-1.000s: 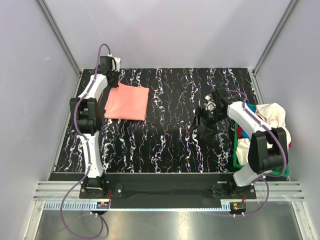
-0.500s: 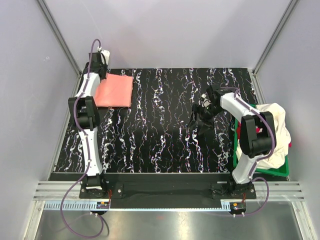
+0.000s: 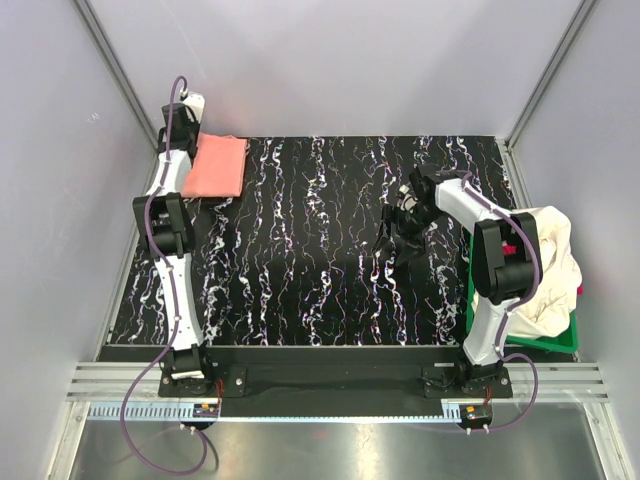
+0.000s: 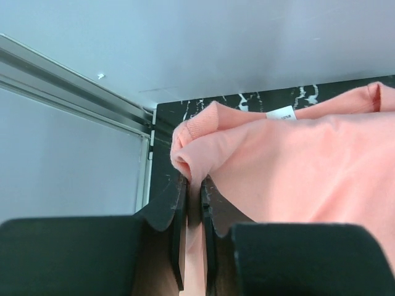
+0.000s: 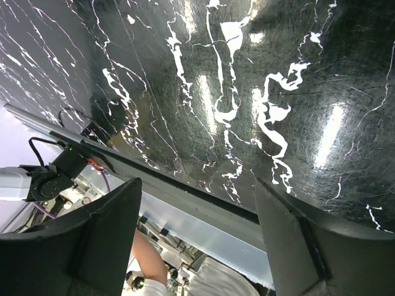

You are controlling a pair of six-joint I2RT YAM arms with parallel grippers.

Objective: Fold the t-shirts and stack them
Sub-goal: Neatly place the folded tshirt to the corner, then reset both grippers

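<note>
**Folded Shirt at Table Corner: Drag-Off Hazard**

The salmon-pink t-shirt [image 3: 216,166] lies folded at the far-left corner of the table [image 3: 320,290], with one edge clamped in the left gripper [image 4: 192,188]. If that edge is pulled outward, the fold may be opened or the cloth dragged over the table edge. The pinch and the white neck label [image 4: 281,113] are shown only in the left wrist view. The cream-white t-shirt [image 3: 548,250] in the green basket [image 3: 530,343] is shown only from above. The right gripper [image 5: 196,185] is spread apart and empty.
</note>
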